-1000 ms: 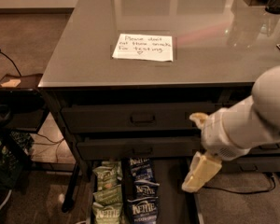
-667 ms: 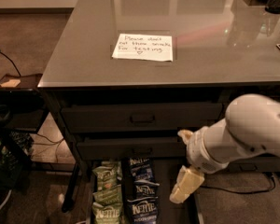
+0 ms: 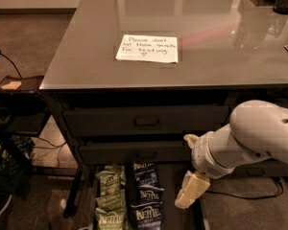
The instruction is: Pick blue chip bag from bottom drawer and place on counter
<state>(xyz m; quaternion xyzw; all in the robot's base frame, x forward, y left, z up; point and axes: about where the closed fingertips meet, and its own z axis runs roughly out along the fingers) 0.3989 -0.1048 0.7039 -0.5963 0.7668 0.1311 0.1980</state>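
Two jaws of the gripper (image 3: 186, 171) stand apart and empty just beside the blue chip bag (image 3: 145, 194), lying flat in the pulled-out bottom drawer (image 3: 171, 178), apparently poised to straddle it for lifting onto the table (image 3: 211, 56).

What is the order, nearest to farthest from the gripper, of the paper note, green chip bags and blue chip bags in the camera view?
The gripper hangs over the bottom drawer's right side.
1. Blue chip bags, just left of it.
2. Green chip bags, farther left in the drawer.
3. Paper note, up on the counter.
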